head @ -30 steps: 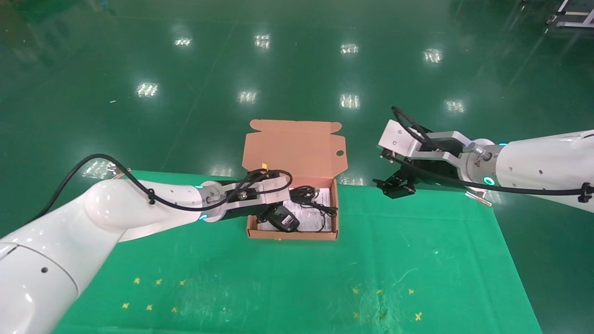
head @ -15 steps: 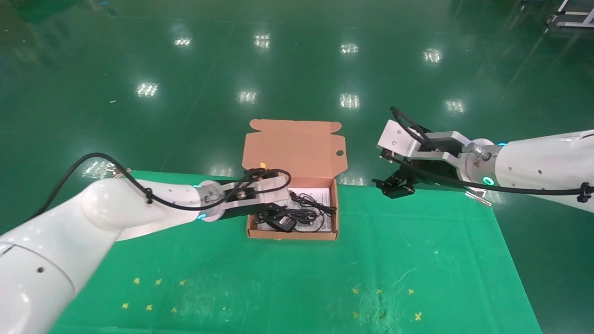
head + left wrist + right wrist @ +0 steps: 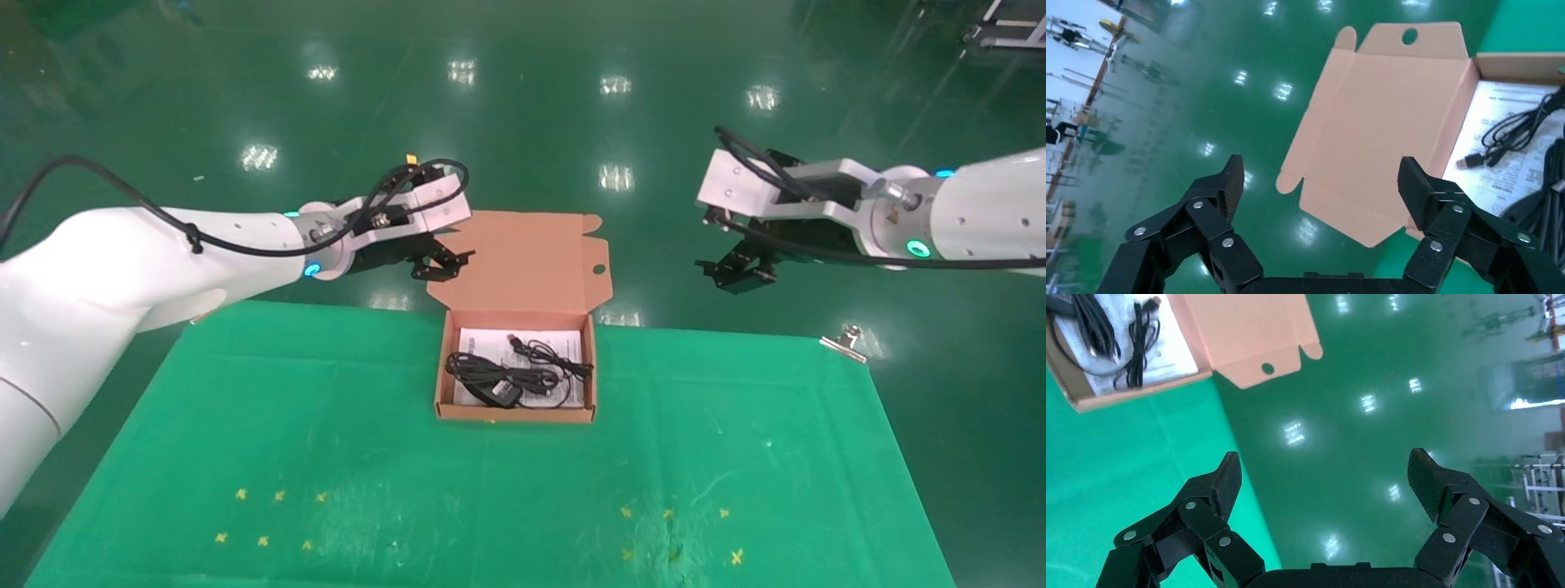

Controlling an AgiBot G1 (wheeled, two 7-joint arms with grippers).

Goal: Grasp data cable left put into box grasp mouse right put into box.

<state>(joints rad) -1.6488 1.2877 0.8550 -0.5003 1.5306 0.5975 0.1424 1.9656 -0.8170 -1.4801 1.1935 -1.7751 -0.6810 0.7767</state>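
The salmon-orange box (image 3: 516,415) stands open on the green cloth, its lid (image 3: 523,261) tilted back. Inside, on the white sheet, lie the black mouse (image 3: 503,394) with its bundled cord and the thin data cable (image 3: 549,361) with its small plug towards the lid. My left gripper (image 3: 445,261) is open and empty, raised beyond the lid's left edge. In the left wrist view the gripper (image 3: 1321,174) faces the lid (image 3: 1389,122), with the data cable (image 3: 1511,130) beside it. My right gripper (image 3: 739,273) is open and empty, raised beyond the table's far edge to the box's right (image 3: 1324,465).
A metal clip (image 3: 846,339) holds the cloth at the far right corner. Yellow cross marks (image 3: 261,539) dot the cloth near the front edge. Shiny green floor lies beyond the table. The right wrist view shows the box (image 3: 1125,395) at its top left corner.
My left gripper let the mouse go into the box, then rose and drew back beyond the lid's left side. My right gripper lifted higher.
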